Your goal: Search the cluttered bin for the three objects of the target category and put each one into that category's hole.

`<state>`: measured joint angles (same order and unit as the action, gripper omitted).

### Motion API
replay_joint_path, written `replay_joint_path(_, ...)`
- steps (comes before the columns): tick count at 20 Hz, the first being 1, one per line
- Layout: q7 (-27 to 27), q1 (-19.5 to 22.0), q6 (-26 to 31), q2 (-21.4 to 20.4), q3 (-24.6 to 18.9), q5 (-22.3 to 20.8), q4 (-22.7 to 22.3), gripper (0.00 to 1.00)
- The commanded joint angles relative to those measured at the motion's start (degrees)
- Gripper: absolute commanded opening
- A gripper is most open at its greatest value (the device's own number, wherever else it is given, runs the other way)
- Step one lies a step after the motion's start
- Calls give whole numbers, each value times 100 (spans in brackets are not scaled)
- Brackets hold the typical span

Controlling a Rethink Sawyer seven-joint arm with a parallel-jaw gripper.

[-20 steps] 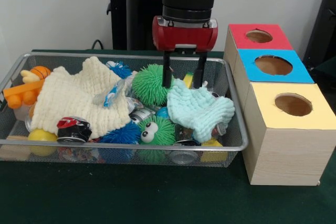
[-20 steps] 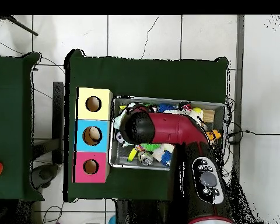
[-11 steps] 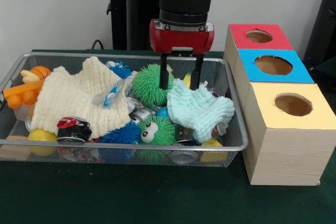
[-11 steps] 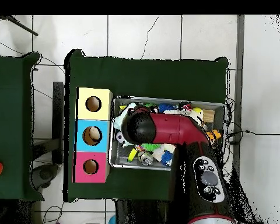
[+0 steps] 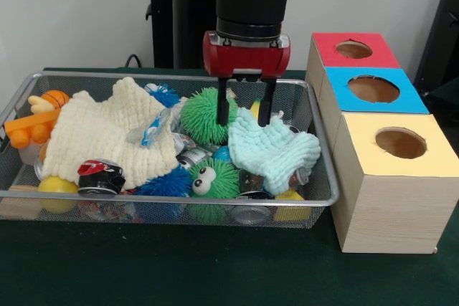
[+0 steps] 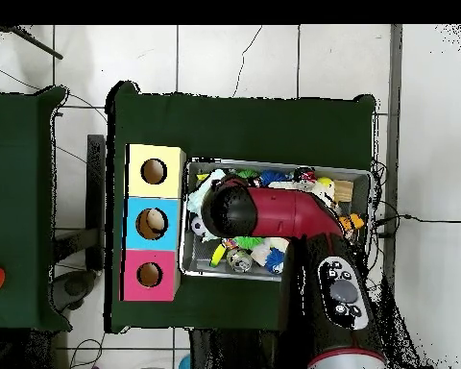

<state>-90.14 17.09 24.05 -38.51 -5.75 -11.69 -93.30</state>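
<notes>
A wire mesh bin [image 5: 315,198] holds a jumble of toys, cloths and cans. My gripper [image 5: 243,118] hangs open over the bin's right half. One finger is in front of a green spiky ball [image 5: 201,116]. The other is just above the top edge of a mint cloth [image 5: 272,150], and nothing is held. A green spiky ball with eyes [image 5: 212,179] and a blue spiky ball [image 5: 166,184] lie near the front. In the overhead view the red arm [image 6: 273,211] covers the gripper and much of the bin [image 6: 273,165].
Right of the bin stands a wooden box with a red hole [image 5: 353,49], a blue hole [image 5: 374,89] and a yellow hole [image 5: 400,142]. A cream cloth [image 5: 107,137] covers the bin's left half. There too are a crushed can [image 5: 100,175], a yellow ball [image 5: 57,185] and an orange toy [image 5: 32,128].
In the front view my gripper has drifted slightly left and a touch lower, still open. Nothing in the bin has moved.
</notes>
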Motion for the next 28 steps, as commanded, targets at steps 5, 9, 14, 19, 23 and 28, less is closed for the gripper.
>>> replay_joint_path(5,-807,-12,-497,646,72,-137,209,100)
replay_joint_path(9,-830,-36,-669,771,130,-145,235,100)
replay_joint_path(14,-1024,-261,-795,814,461,-93,322,100)
replay_joint_path(19,-1114,-482,-974,866,814,-39,374,100)
replay_joint_path(23,-1266,-988,-1036,910,1515,-87,604,100)
replay_joint_path(28,-1337,-1253,-786,785,1746,141,505,100)
